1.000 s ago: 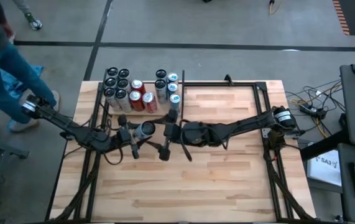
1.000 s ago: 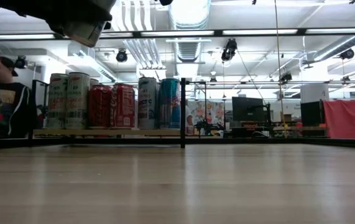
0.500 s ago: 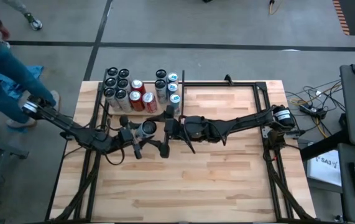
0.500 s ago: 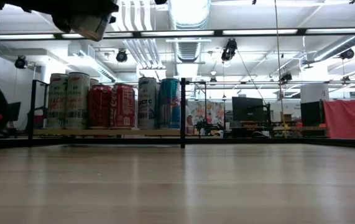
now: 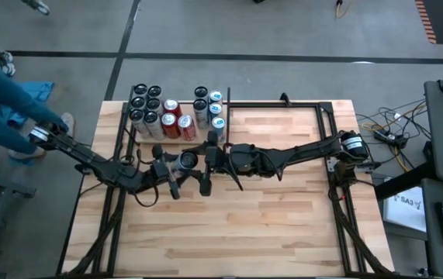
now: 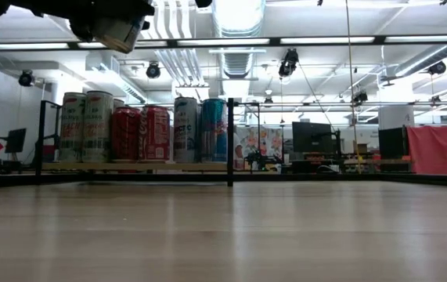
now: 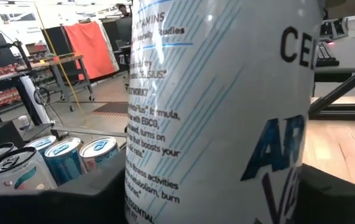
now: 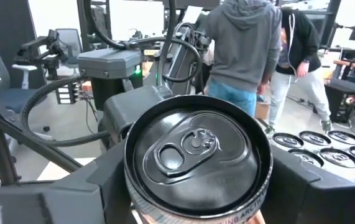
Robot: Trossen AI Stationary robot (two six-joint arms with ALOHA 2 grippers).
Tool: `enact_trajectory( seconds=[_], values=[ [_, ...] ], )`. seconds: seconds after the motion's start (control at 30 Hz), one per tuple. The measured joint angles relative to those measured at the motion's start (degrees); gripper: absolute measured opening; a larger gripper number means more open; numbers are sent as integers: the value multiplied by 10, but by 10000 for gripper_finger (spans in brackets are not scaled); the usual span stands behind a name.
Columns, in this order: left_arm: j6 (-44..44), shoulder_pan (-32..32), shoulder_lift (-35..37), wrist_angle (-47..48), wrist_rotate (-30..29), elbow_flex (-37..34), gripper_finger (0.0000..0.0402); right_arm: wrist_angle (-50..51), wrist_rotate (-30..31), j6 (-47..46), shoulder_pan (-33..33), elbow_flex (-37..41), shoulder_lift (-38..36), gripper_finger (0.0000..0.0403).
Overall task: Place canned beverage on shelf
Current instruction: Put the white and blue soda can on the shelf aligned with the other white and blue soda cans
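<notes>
A white canned beverage [image 5: 186,160] with blue print hangs above the table's middle, between my two grippers. Its dark top [image 8: 196,155] faces mostly up, tipped a little to the table's right. My left gripper [image 5: 176,164] comes from the left and is shut on it. My right gripper [image 5: 205,165] comes from the right and closes around the can's top end. The can also shows in the low view [image 6: 117,33], high above the wood. The shelf [image 5: 176,139], a pale plywood panel with black upright rods, lies at the table's far side. Several cans [image 6: 141,129] stand upright on it. My left gripper pinches the can's side wall [image 7: 227,124] between its two fingers, which come level from the table's left and lie across the can. The can is lifted clear and stands near upright. My right gripper has one finger [image 8: 102,180] on each side of the can's top end, by the rim [image 8: 130,186]. It comes level from the table's right, across the can.
A bare black metal frame [image 5: 283,106] runs along the table's far and right edges. A person [image 5: 4,93] stands off the table's left side, and others [image 8: 245,50] show beyond it. Bare wood [image 5: 244,225] fills the near half.
My left gripper has carried the can a little toward the table's right, closing the gap to my right gripper, whose fingers now flank the can's top end. The person at the left has stayed in about the same place.
</notes>
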State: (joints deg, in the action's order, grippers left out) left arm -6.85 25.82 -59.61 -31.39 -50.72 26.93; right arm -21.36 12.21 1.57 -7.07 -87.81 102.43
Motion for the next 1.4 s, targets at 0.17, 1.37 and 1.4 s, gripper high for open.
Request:
enact_trajectory(
  seconds=[0.17, 1.37, 1.4],
  values=[
    [0, 0, 2, -1, 1, 5, 320, 9, -2, -3, 0, 0, 1, 244],
    [-116, 0, 229, 205, -117, 4, 345, 191, 42, -53, 156, -11, 23, 244],
    [-120, 0, 233, 208, -120, 4, 345, 188, 51, -53, 157, -11, 29, 244]
  ],
)
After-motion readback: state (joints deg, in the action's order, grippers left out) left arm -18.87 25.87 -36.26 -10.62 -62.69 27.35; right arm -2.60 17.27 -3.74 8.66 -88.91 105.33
